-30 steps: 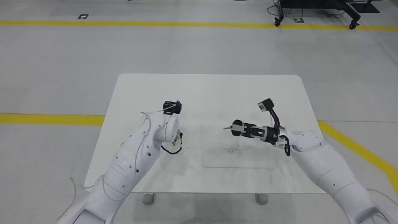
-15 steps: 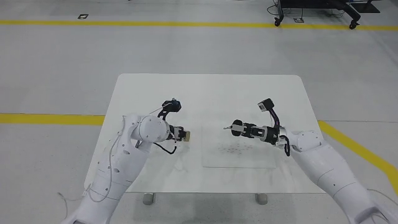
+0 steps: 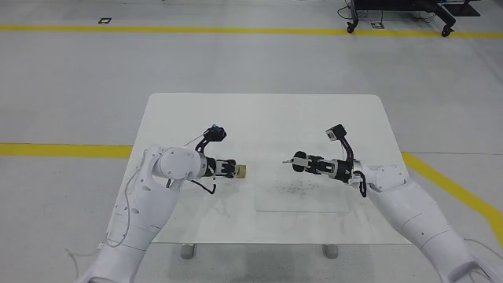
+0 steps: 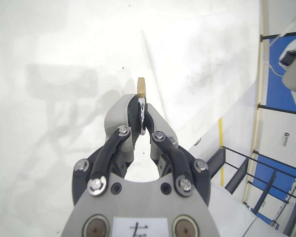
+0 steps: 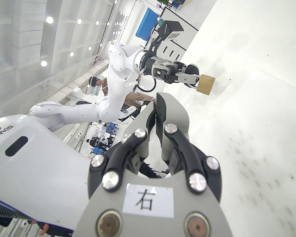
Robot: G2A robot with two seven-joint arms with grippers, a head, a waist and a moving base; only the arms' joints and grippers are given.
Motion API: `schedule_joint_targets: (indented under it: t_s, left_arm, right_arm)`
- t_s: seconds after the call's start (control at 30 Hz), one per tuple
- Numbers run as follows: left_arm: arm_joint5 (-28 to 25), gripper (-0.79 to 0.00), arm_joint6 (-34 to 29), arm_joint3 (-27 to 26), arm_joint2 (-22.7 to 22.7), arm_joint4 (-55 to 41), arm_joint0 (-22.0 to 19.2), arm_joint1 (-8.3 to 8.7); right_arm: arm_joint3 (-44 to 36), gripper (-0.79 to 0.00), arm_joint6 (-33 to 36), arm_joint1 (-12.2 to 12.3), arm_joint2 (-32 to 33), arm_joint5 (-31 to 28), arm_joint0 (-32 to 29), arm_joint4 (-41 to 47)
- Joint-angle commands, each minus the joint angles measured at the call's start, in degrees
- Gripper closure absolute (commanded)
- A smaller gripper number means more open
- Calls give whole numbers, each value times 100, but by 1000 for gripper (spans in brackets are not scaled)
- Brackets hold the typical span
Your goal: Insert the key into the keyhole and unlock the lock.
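A small brass padlock [image 3: 241,170] hangs clear of the white table [image 3: 196,110], held out sideways towards the middle. My left gripper [image 3: 230,170] is shut on its silver shackle [image 4: 141,114], and the brass body [image 4: 141,86] sticks out past the fingertips. In the right wrist view the padlock [image 5: 205,84] faces my right gripper [image 5: 157,104], with a gap between them. My right gripper [image 3: 297,162] is shut and points at the padlock; a thin pale key [image 3: 286,160] pokes from its tip. Between the pressed pads in the right wrist view the key is hidden.
A thin clear mat [image 3: 302,196] with dark specks lies on the table below the right gripper. The table's front edge [image 3: 259,242] runs beneath both arms. Bare tabletop stretches behind the two grippers.
My left arm has turned its gripper to point right and carried the padlock right, towards the right gripper. The right arm has kept still.
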Motion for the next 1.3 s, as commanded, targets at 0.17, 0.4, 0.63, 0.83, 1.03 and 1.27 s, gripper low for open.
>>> schedule_joint_targets:
  t_s: [0.17,0.4,0.63,0.83,1.03,1.27]
  left_arm:
    - [-784,0,152,573,-323,-1427,-1,27]
    - [-1836,0,-29,1367,-439,-3331,-82,-15]
    - [-2428,0,-696,2657,-150,-4781,-676,-146]
    - [-2490,0,-635,3302,140,-5424,-930,-231]
    - [-2367,0,-757,3661,302,-5262,-1172,-219]
    - [-2070,0,-581,3573,273,-5427,-1032,-215]
  right_arm:
    - [0,0,0,0,0,0,0,0]
    - [0,0,0,0,0,0,0,0]
    - [-158,0,-176,-5,6,158,-1,-207]
    - [-645,0,-858,-104,-56,596,92,-646]
    - [-595,0,-1123,-219,-206,789,281,-778]
    - [-607,0,-1148,-221,-207,806,271,-789]
